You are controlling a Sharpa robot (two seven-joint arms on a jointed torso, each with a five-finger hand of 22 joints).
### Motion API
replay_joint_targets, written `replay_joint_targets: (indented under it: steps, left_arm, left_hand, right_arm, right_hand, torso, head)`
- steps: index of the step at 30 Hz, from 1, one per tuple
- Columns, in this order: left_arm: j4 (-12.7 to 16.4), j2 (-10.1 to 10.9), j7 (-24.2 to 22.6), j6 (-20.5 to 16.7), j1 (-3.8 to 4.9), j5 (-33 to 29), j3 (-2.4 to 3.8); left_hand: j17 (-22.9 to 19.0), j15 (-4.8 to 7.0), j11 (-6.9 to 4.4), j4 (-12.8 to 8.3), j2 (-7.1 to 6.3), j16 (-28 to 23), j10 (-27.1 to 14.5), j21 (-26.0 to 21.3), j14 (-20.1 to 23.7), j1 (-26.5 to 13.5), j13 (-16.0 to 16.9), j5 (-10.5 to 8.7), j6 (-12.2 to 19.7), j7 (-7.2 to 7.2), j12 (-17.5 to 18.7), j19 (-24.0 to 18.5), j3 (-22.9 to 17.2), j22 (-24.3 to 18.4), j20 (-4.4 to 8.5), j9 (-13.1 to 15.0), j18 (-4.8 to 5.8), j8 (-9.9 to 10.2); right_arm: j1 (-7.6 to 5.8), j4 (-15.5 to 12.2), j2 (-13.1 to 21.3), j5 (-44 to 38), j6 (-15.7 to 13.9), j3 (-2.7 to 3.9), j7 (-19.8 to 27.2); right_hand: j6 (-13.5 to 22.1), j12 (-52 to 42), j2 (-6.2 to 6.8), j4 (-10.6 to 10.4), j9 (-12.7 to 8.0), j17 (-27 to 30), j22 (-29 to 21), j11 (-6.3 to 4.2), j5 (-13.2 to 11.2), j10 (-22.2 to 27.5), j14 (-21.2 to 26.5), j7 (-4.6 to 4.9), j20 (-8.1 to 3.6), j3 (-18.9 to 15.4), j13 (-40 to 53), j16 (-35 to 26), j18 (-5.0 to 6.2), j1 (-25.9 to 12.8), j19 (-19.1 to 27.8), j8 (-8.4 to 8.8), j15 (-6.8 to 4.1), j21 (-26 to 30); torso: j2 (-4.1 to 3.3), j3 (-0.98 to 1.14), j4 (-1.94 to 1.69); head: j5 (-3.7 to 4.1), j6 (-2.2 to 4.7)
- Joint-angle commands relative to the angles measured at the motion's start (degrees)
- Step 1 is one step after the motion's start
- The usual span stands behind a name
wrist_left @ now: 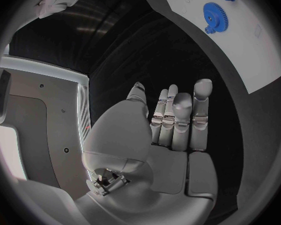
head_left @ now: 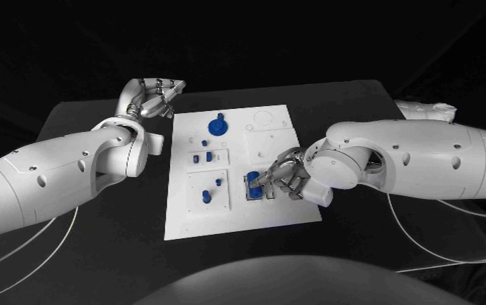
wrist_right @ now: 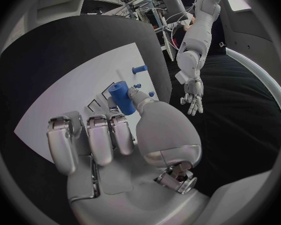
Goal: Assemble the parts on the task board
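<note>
1. Task board (head_left: pixel 272 140): white plate lying flat mid tabletop (head_left: pixel 355 101), long side running away from robot.
2. Blue cylinder (wrist_right: pixel 122 97): short round part, pinched betw. thumb and a finger of right hand (head_left: pixel 284 177), over the board's near right corner, by a recess there. Can't tell if its tip touches the board.
3. Other parts on board: blue gear (head_left: pixel 217 124) w/ hub in far left section; small blue pegs (head_left: pixel 208 156) in the mid-left inset; two more blue pegs (head_left: pixel 206 195) in the near-left inset.
4. Right hand: comes in from board's right edge, fingers curled down over the near right recess, thumb and finger closed on the cylinder.
5. Left hand (head_left: pixel 154 99): off the board, just beside its far left corner, above tabletop. Holds nothing; fingers straight and close together in left wrist view (wrist_left: pixel 178 117), slightly splayed seen from right wrist.
6. Gear also shows in left wrist view, on the board's far part.
</note>
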State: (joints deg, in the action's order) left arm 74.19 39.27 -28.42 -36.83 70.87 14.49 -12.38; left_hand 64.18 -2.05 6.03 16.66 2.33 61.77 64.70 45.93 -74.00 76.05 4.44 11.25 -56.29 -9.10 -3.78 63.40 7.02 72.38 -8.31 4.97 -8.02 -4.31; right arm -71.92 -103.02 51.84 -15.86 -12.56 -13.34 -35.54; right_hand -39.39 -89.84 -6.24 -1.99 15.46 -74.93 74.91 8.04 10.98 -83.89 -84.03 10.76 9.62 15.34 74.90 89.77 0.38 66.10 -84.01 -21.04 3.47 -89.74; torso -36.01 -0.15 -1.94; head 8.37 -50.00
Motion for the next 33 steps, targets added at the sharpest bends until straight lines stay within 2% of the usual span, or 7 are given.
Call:
replay_joint_targets:
  steps: [1,15,33]
  left_arm:
    - [0.1,-0.1,-0.3,0.8,0.04,0.3,0.04]
    - [0.0,-0.1,-0.3,0.8,0.04,0.3,0.04]
    - [-0.1,-0.2,-0.3,0.9,0.03,0.3,0.04]
  left_hand:
    - [-0.1,0.01,-0.20,0.0,0.50,-0.4,-0.1,-0.4,-0.3,0.2,0.1,0.36,0.2,0.09,-0.4,0.5,0.3,0.1,-0.05,0.1,-0.15,-0.3]
    - [-0.1,0.01,-0.20,0.0,0.50,-0.4,-0.1,-0.4,-0.3,0.2,0.1,0.36,0.2,0.09,-0.4,0.5,0.3,0.1,-0.05,0.1,-0.15,-0.3]
    - [-0.1,0.01,-0.20,0.0,0.50,-0.4,-0.1,-0.4,-0.3,0.2,0.1,0.36,0.2,0.09,-0.4,0.5,0.3,0.1,-0.05,0.1,-0.15,-0.3]
  right_arm:
    - [0.23,0.1,0.1,-1.2,0.7,-0.20,-1.5]
    - [0.30,-0.1,0.7,-2.0,0.8,-0.20,-1.8]
    - [0.31,0.1,0.4,-5.8,2.3,-0.20,-2.7]
  right_hand:
    - [0.0,-0.2,0.29,-0.2,-0.1,-15.1,15.1,-0.14,-0.2,-6.1,-6.0,1.26,0.27,-0.2,15.1,0.2,-0.38,-0.2,-6.0,0.30,0.29,-0.3]
    - [-0.4,-0.2,0.08,-0.1,0.1,-15.1,15.1,-0.26,0.1,-6.1,-6.0,1.09,0.33,0.0,15.1,0.2,-0.38,0.0,-6.0,0.01,0.30,-0.3]
    - [-0.3,-0.2,0.23,0.0,0.1,-15.1,15.1,-0.31,0.2,-6.1,-6.0,1.11,0.35,-0.1,15.1,0.2,-0.38,0.0,-6.0,0.04,0.31,-0.3]
  torso:
    - [-0.02,-0.04,-0.02]
    - [0.02,0.01,0.04]
    - [-0.01,-0.03,-0.02]
  head:
    - [0.03,0.00]
    - [0.00,0.00]
    - [0.05,0.00]
